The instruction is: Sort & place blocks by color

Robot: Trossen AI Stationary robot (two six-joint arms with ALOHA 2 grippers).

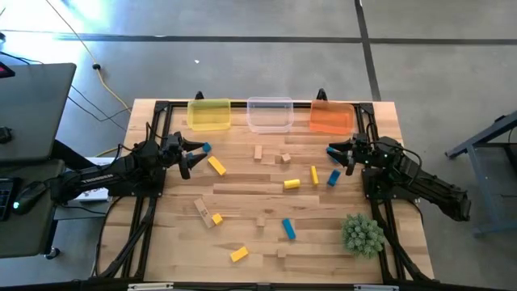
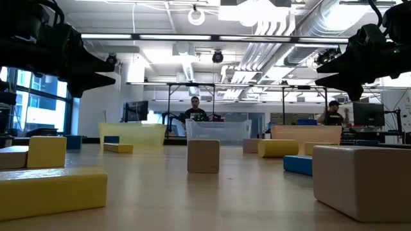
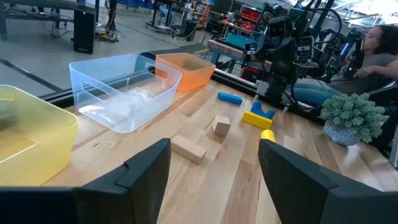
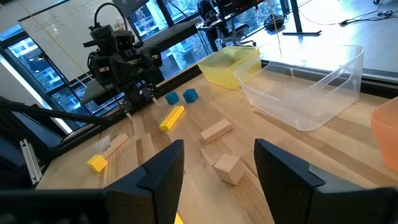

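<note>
Blue, yellow and plain-wood blocks lie flat and scattered on the wooden table (image 1: 242, 198), among them a yellow bar (image 1: 216, 166), a blue bar (image 1: 288, 229) and a wood cube (image 1: 283, 158). My left gripper (image 1: 187, 155) hovers open above the table's left side, beside a blue cube (image 1: 206, 149). Its fingers (image 3: 149, 171) have nothing between them. My right gripper (image 1: 341, 155) hovers open above the right side near a blue block (image 1: 334, 177). Nothing sits between its fingers (image 4: 163, 169) either. Both point toward the table's middle.
Three bins stand along the far edge: yellow (image 1: 208, 114), clear (image 1: 269, 114) and orange (image 1: 331, 118). A spiky green plant ball (image 1: 363, 234) sits at the near right. People sit at desks (image 2: 195, 110) in the room beyond.
</note>
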